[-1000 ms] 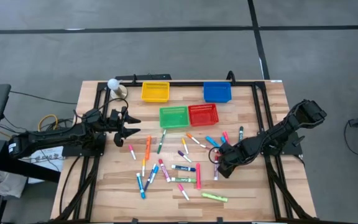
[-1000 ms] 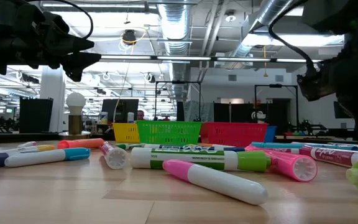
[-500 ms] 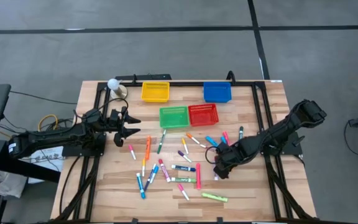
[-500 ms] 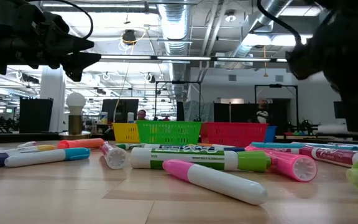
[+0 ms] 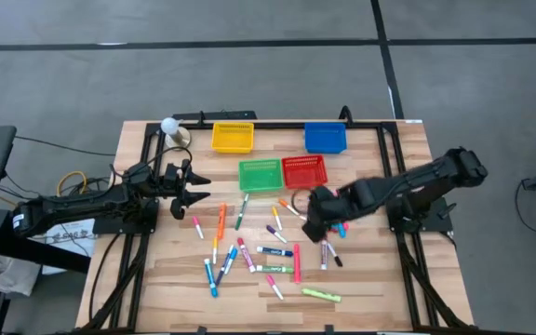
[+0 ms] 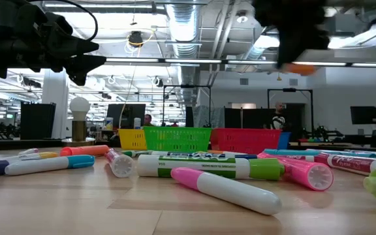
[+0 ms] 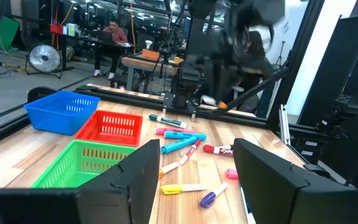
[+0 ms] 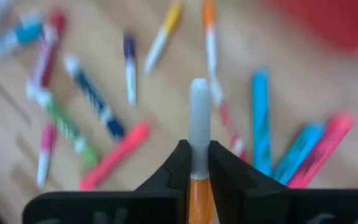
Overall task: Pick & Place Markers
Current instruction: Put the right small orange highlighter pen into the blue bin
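Now the right gripper (image 8: 196, 163) carried an orange-and-white marker (image 8: 197, 127) pinched tight above the table's middle, likely needing a basket next, while the left gripper (image 5: 196, 194) waited half open, empty, by the left edge.

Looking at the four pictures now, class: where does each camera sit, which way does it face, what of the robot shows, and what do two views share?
High: overhead, straight down on the table; both arms show.
Low: at tabletop height, level across the markers into the room; arms come in from above.
Left wrist: behind the open left gripper, facing the baskets.
Right wrist: above the markers; the right gripper jaws hold an orange marker.
Shared: high and left wrist both show the red basket.
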